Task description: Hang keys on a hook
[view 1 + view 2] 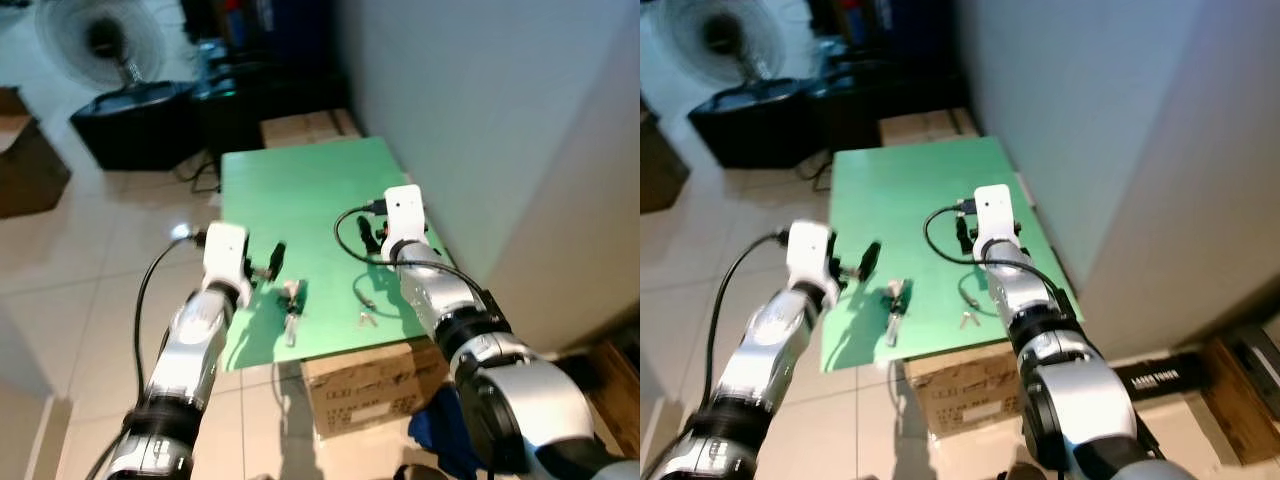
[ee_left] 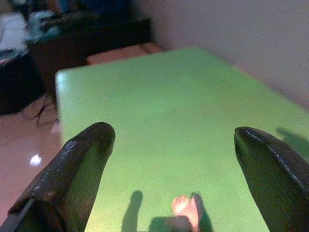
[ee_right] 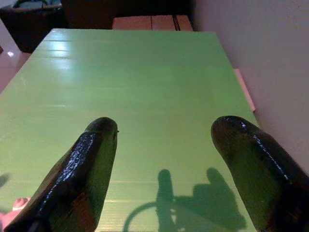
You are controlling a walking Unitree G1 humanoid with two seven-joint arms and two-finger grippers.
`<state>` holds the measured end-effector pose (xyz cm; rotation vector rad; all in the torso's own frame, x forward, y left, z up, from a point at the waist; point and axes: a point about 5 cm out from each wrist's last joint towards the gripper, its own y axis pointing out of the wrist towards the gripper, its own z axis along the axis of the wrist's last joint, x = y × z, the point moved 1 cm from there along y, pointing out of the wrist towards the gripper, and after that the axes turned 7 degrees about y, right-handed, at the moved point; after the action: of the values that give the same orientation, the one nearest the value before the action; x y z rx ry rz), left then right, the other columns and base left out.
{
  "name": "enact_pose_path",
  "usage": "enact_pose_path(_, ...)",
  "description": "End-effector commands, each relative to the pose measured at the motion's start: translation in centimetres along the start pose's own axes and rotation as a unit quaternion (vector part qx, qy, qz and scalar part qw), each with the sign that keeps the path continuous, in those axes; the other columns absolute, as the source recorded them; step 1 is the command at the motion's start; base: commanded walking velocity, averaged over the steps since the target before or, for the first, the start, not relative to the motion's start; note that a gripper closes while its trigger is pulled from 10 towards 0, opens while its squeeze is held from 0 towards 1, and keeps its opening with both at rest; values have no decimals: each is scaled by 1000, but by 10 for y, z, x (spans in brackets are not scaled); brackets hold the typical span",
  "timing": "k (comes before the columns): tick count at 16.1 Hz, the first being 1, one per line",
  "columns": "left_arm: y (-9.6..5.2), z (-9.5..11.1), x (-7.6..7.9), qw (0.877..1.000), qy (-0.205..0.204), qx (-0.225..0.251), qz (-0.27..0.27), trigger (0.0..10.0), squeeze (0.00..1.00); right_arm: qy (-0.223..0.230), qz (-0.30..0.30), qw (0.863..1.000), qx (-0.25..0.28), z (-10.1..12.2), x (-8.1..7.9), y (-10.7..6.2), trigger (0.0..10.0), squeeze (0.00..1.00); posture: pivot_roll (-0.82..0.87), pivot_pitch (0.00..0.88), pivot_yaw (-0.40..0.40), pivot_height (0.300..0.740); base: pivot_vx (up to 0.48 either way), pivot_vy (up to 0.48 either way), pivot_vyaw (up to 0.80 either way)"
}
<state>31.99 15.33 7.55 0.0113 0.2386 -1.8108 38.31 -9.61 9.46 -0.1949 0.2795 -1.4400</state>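
Note:
A small pale object lies on the green table (image 1: 300,180) near its front edge. To its left, a small silvery and dark object rests on the tabletop; I cannot tell what it is. My right gripper (image 1: 372,238) hovers over the table to the right of the silvery object and farther back, fingers open and holding nothing, as the right wrist view (image 3: 166,123) confirms. My left gripper (image 1: 268,264) is at the table's left front, just behind the silvery object, also open and holding nothing (image 2: 174,133).
A wall (image 1: 480,90) runs along the table's right side. A cardboard box (image 1: 370,385) sits under the front edge, with blue cloth (image 1: 440,430) beside it. Behind the table are another box (image 1: 305,127), a black case (image 1: 135,120) and a fan (image 1: 100,40).

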Motion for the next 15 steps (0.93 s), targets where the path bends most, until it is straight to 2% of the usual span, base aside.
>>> enact_pose_path(1, -4, 4, -5, 1000, 15, 2, 5, 10000, 0, 6, -6, 1000, -6, -3, -2, 0, 10000, 0, 24, 0, 80, 740, 0, 0, 0)
enact_pose_path(4, -21, -3, -14, 1000, 24, -12, 15, 10000, 0, 11, -23, 999, -33, -20, 0, -2, 10000, 0, 61, 0, 84, 740, 0, 0, 0)
enact_pose_path(7, -40, -5, -26, 999, 35, -28, 24, 10000, 0, 13, -38, 997, -60, -41, 1, -8, 10000, 0, 103, 47, 98, 740, 0, 0, 0)
enact_pose_path(10, -47, -7, -27, 998, 38, -38, 23, 10000, 0, 15, -41, 997, -71, -50, 1, -10, 10000, 0, 113, 80, 111, 740, 0, 0, 0)
enact_pose_path(13, -61, -8, -29, 997, 46, -54, 18, 10000, 0, 5, -51, 993, -102, -73, 3, -18, 10000, 0, 131, 123, 132, 740, 0, 0, 0)
enact_pose_path(15, -65, -7, -29, 997, 49, -59, 16, 10000, 0, 0, -51, 993, -109, -79, 3, -20, 10000, 0, 137, 135, 137, 740, 0, 0, 0)
